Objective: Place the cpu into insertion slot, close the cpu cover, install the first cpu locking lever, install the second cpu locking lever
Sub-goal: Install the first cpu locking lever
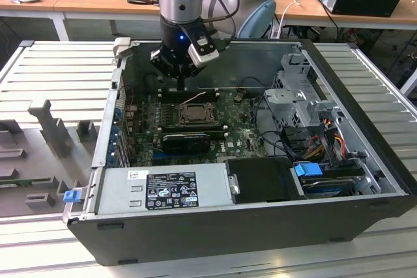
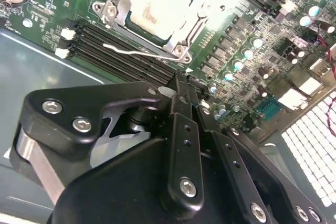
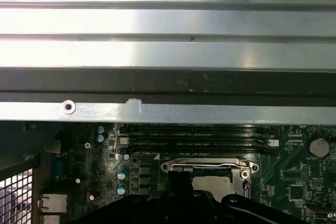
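Observation:
The cpu (image 2: 157, 11) lies in the insertion slot (image 1: 193, 114), its pale metal face showing through the window of the cpu cover (image 2: 186, 27), which lies down flat over it. A thin silver locking lever (image 2: 139, 52) runs along the socket's side nearest the memory slots, and I cannot tell if it is latched. My gripper (image 2: 181, 85) is shut with nothing between its fingers, its tip just beside the lever's hinged end. In the exterior view the gripper (image 1: 180, 84) hangs over the memory slots just beyond the socket. The first wrist view shows the socket (image 3: 210, 174) behind the gripper's black body.
The motherboard sits inside an open black computer case (image 1: 365, 135). Long black memory slots (image 2: 121, 45) lie between the socket and the case wall (image 3: 168, 82). A power supply (image 1: 163, 190), drive cage (image 1: 296, 89) and loose cables (image 1: 322, 141) crowd the exterior view's right and near side.

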Robot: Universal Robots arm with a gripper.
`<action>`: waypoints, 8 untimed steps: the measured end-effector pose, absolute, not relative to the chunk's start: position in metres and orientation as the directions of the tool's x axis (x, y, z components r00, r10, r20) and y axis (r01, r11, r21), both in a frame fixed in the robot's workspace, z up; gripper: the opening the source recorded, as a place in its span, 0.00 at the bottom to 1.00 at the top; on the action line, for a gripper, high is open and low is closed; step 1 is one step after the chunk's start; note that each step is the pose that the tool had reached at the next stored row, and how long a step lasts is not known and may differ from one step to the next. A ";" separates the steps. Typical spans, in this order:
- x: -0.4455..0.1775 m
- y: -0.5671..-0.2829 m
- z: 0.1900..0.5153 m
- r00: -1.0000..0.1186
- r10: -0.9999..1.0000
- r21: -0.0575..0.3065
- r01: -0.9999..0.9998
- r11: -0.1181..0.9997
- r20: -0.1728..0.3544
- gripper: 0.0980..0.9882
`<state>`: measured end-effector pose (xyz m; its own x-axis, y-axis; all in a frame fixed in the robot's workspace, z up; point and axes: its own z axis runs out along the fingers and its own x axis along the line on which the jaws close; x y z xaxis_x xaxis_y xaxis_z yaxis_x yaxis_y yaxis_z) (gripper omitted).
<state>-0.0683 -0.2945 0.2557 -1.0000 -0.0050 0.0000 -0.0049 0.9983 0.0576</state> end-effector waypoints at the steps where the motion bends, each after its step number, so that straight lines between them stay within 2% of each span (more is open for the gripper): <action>1: -0.067 -0.295 0.256 -1.000 -0.005 0.060 -0.005 0.998 0.000 0.01; 4: -0.063 -0.297 0.255 -1.000 -0.005 0.102 -0.005 0.995 0.000 0.01; 8: -0.063 -0.297 0.254 -1.000 -0.005 0.103 -0.005 0.995 0.000 0.01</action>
